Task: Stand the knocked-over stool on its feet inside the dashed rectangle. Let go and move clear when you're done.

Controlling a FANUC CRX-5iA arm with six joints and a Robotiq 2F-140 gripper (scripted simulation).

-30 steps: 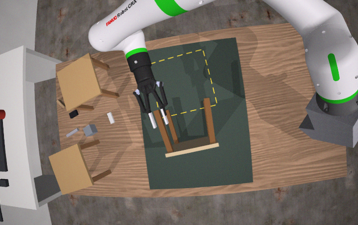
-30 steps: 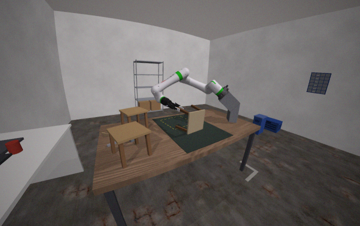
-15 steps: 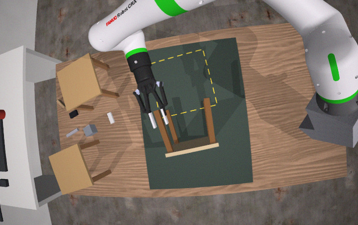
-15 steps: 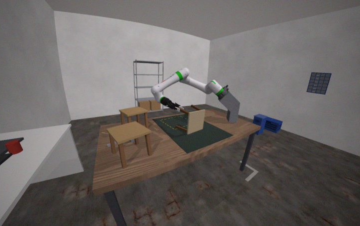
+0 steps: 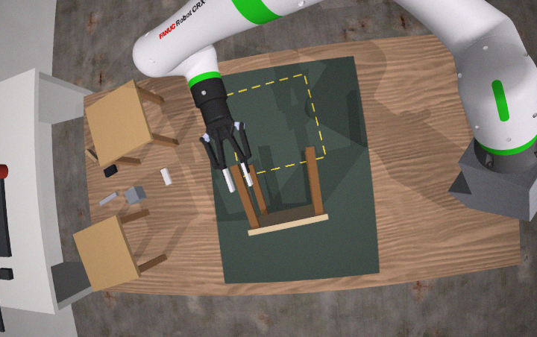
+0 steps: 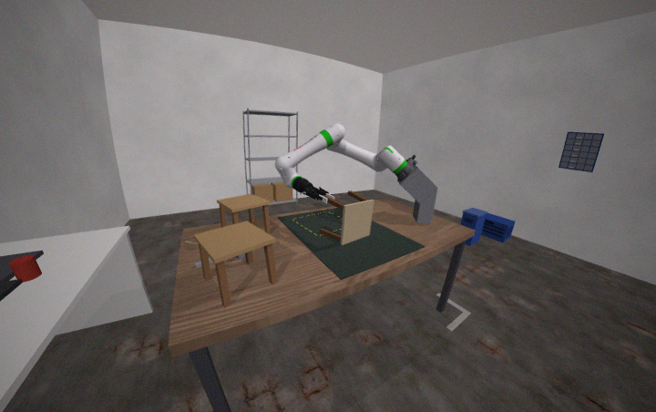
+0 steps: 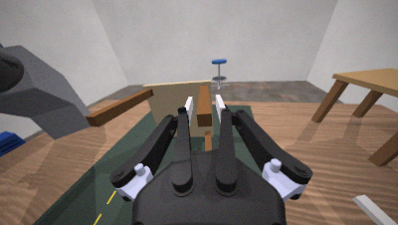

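The knocked-over stool (image 5: 283,200) lies on its side on the dark green mat (image 5: 296,175), its pale seat (image 5: 287,224) on edge toward the near side and its brown legs pointing at the dashed rectangle (image 5: 277,123). The leg tips reach the rectangle's near edge. My gripper (image 5: 239,184) is at the tip of the upper left leg (image 5: 245,196). In the wrist view the two white finger pads stand on either side of that leg's end (image 7: 204,112) with a small gap on each side, so the gripper is open. The stool (image 6: 356,221) also shows in the exterior view.
Two upright wooden stools (image 5: 116,123) (image 5: 105,253) stand at the table's left end. Small loose blocks (image 5: 165,175) (image 5: 135,194) (image 5: 110,170) lie between them. A white desk (image 5: 7,192) stands beyond the left edge. The robot base (image 5: 509,180) is at the right.
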